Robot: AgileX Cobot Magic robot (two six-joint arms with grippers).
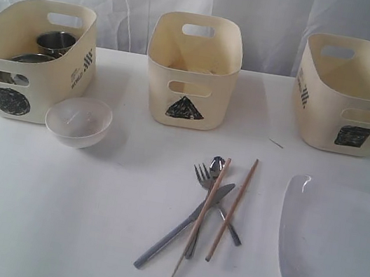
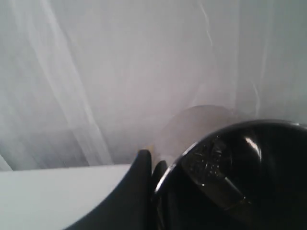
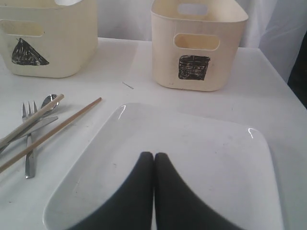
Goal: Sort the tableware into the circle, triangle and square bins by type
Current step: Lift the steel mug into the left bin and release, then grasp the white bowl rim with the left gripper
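We are logging the left gripper (image 2: pixel 152 162) pinching the steel mug (image 2: pixel 240 177) at its rim, aloft by the circle bin (image 1: pixel 34 63): light, rigid, slippery. The right gripper (image 3: pixel 154 155) is hanging closed and empty over the plate (image 3: pixel 216 158).

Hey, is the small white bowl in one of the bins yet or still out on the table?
Out. The small white bowl sits upright on the table, just in front of the circle bin, not inside it.

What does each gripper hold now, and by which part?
The left gripper grips a steel mug, apparently at its rim. The right gripper is shut and empty.
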